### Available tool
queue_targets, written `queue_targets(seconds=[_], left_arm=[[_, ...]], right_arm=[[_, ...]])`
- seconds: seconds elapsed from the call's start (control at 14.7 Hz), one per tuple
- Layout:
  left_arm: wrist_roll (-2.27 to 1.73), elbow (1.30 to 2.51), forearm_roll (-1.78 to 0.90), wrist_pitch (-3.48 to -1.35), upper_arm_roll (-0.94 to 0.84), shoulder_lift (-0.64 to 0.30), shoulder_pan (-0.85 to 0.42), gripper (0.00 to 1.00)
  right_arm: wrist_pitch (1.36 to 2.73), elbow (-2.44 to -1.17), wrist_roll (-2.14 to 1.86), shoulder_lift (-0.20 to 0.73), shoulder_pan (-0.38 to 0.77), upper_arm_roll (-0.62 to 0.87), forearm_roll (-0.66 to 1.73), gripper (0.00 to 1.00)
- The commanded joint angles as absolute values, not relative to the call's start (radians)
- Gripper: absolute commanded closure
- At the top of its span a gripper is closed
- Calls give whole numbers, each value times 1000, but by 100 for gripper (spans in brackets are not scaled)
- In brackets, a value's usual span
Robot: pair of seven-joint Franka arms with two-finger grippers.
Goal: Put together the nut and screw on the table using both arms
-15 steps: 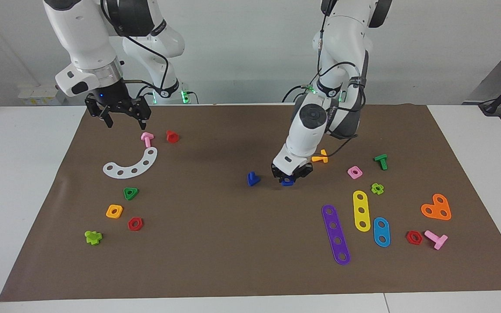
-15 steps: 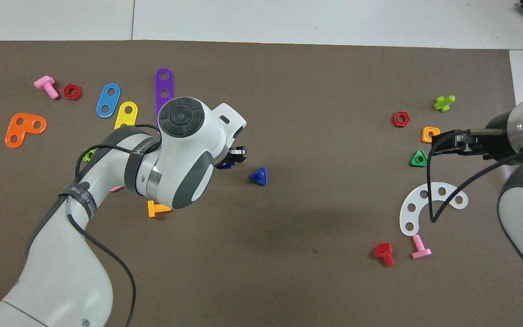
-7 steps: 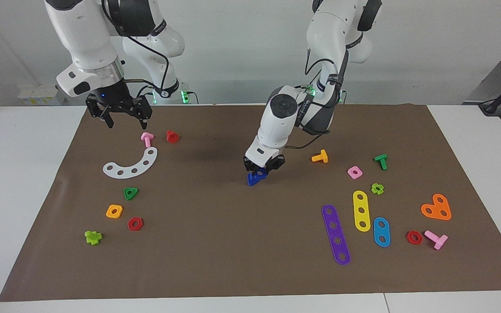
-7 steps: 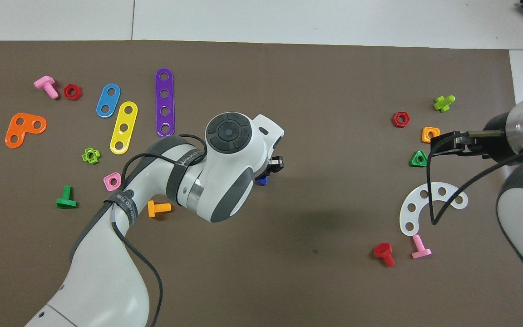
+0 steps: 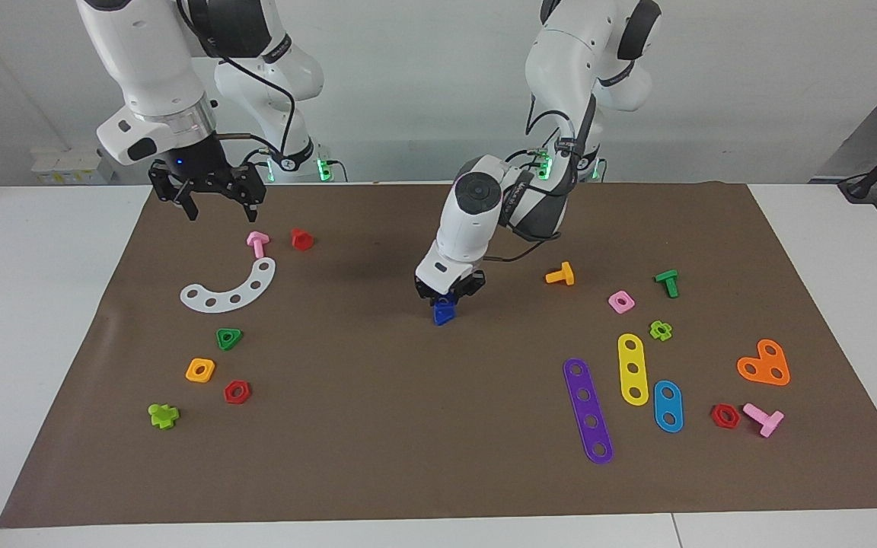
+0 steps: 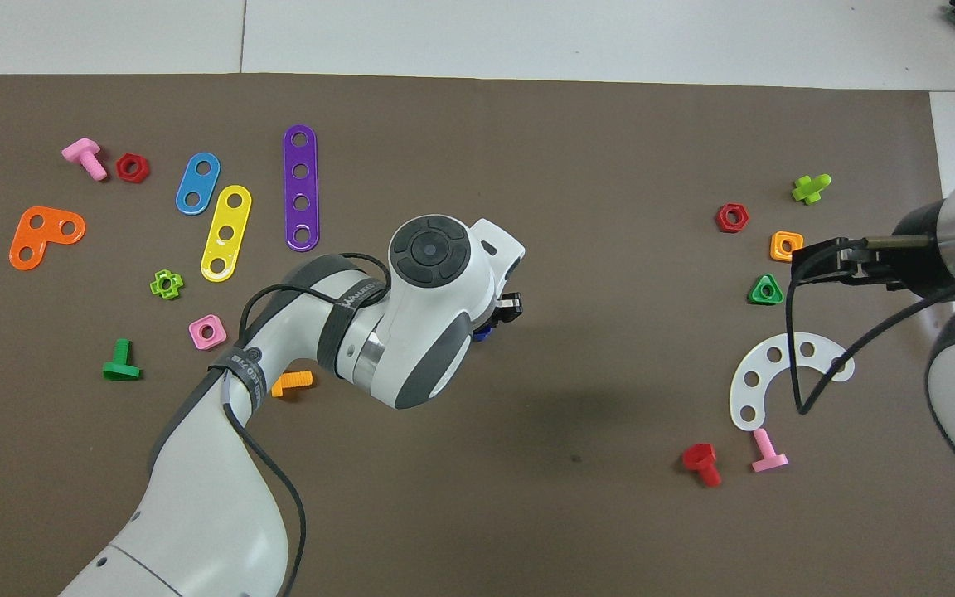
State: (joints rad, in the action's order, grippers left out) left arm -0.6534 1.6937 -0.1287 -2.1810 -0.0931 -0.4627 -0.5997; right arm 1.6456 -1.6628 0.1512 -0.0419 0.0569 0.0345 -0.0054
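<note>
Bench with a brown sheet over most of it, and your two task pieces meet near the middle of that sheet. The screw sits on the sheet there. Seen from overhead only a sliver of it shows past the arm's wrist.

Your left pincer is down right over the screw, fingers pointing at the sheet. They are drawn in close around a small dark blue piece, the nut, which rides directly above the screw and seems to touch it. You cannot tell from either view whether the nut is seated on the stem.

Taking the overhead view as a clock face centred on the screw, the purple strip lies at 10 o'clock. The orange bolt lies between 8 and 9, partly under the left arm. The white arc is out around 3 to 4 o'clock, toward the right arm's end.

Your right pincer waits in the air over the sheet at its own end of the bench. Its fingers are spread wide and hold nothing. In the facing view the pink bolt lies at 4 o'clock from it, apart from the fingertips.
</note>
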Motion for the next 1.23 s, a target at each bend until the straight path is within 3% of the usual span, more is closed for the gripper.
queue_targets(seconds=[0.0, 0.14, 0.27, 0.34, 0.61, 0.95, 1.16], left_arm=[[-658, 1720, -132, -2229, -75, -483, -620, 100], [-657, 1715, -97, -2233, -75, -488, -620, 99], [-657, 1706, -89, -2241, -75, -491, -620, 7], [-657, 1692, -57, -2241, -75, -497, -618, 0], [-647, 1614, -31, -2162, -75, -517, -600, 0], [-577, 1398, -32, -1875, -71, -557, -513, 0], [-453, 1371, -29, -1792, -66, -537, -430, 0]], right_arm=[[1623, -1643, 120, -28, 41, 43, 20, 0], [1623, -1647, 120, -29, 46, 41, 18, 0], [1626, -1647, 121, -31, 54, 44, 2, 0], [1626, -1647, 123, -32, 55, 46, -3, 0], [1626, -1647, 121, -34, 58, 52, -29, 0], [1623, -1649, 129, -34, 52, 54, -12, 0], [1621, -1658, 129, -37, 49, 54, -11, 0]])
